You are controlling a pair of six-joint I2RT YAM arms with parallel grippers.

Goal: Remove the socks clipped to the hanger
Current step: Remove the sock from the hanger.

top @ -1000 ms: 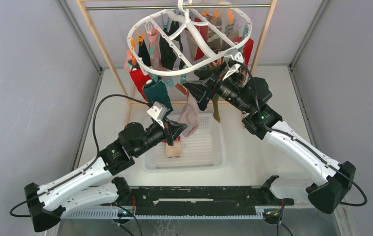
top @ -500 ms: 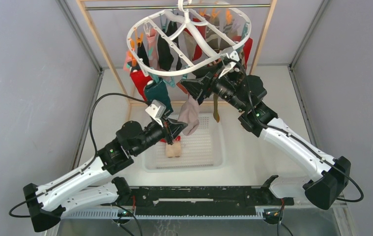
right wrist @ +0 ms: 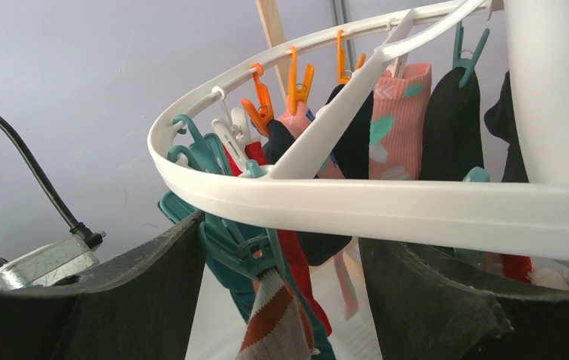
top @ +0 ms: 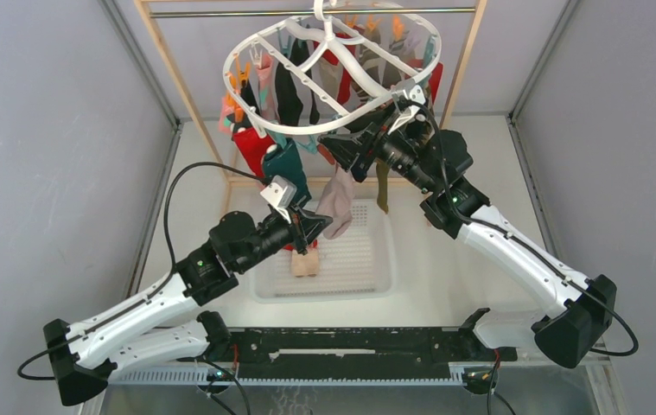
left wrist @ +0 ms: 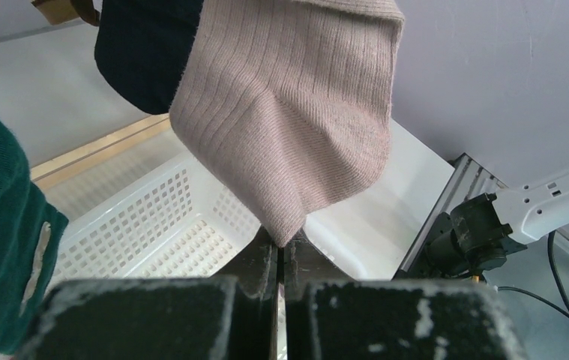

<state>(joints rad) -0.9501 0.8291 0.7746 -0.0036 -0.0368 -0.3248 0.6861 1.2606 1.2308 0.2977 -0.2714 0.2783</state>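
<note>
The white oval hanger [top: 333, 131] hangs from a rod with several socks [top: 288, 169] clipped to it. A beige ribbed sock [top: 338, 194] dangles from its near rim. My left gripper [top: 315, 226] is shut on that sock's lower tip [left wrist: 288, 150], with the jaws pinched together [left wrist: 277, 247]. My right gripper [top: 354, 151] is open just under the rim [right wrist: 416, 214]. Its fingers stand either side of a teal clip [right wrist: 240, 251] that holds a grey and orange striped sock top [right wrist: 274, 322], right gripper [right wrist: 281, 255].
A white mesh basket [top: 367, 277] sits on the table below the hanger with a pale pink sock [top: 305, 264] in it. The wooden rack frame [top: 168, 69] stands behind. A dark teal sock [left wrist: 4, 247] hangs close on the left of my left gripper.
My right gripper has stayed almost still under the near rim, and the hanger has swung slightly. The left gripper keeps its hold on the beige sock and has barely moved.
</note>
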